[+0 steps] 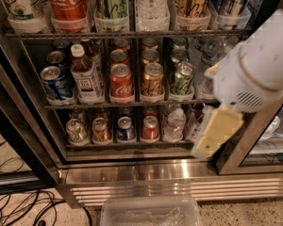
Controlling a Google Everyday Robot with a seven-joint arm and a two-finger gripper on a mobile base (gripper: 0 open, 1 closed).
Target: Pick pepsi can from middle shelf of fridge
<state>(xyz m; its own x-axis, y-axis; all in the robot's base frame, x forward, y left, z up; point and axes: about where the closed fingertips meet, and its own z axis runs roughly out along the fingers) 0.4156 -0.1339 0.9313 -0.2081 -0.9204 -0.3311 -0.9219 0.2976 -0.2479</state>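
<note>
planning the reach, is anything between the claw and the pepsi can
Nothing visible does. The pepsi can stands frontmost in its lane; the claw is outside the fridge, lower right. A bottle stands beside the can.

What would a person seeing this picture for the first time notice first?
The big white arm with its pale yellow gripper fills the right side, in front of the fridge at its lower right corner. Behind it, rows of cans crowd the middle shelf; the blue pepsi can stands at its far left, well apart from the gripper.
</note>
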